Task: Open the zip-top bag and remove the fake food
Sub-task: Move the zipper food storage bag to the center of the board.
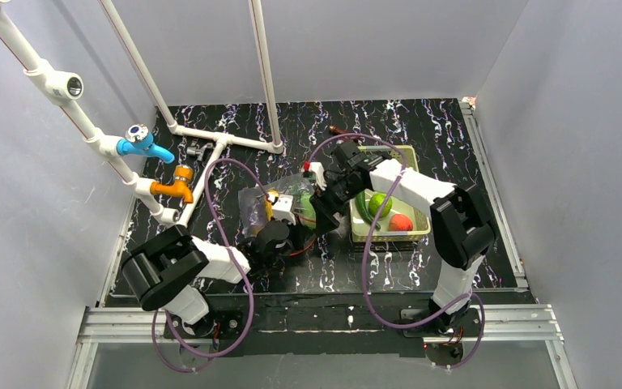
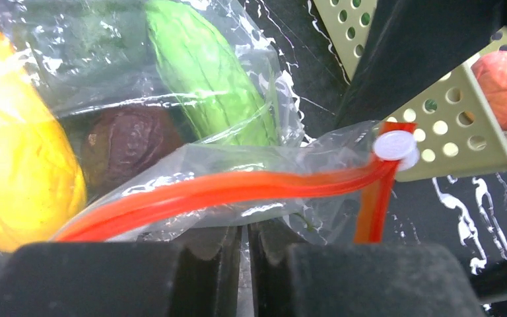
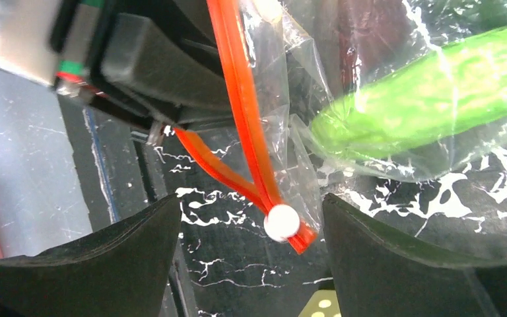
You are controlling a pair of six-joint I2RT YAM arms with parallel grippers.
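Lab test cell — blank white walls (image 1: 372, 44), marbled black table (image 1: 421, 130), mock PVC plumbing (image 1: 210, 142).

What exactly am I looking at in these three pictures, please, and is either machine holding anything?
These are two black-and-white robot arms bolted at the near edge of a dark marbled table. The wide picture comes from a fixed camera above and behind them; the two close-ups come from cameras on their wrists.

Between the arms lies the zip-top bag, clear plastic with an orange-red zipper strip and a white slider. Inside it are a green cucumber, a yellow piece and a dark fruit. The yellow-green basket on the right already holds green and red pieces.

The left gripper has its jaws nearly closed, apparently pinching the bag's edge just below the zipper. The right gripper has its jaws wide open either side of the slider, holding nothing.
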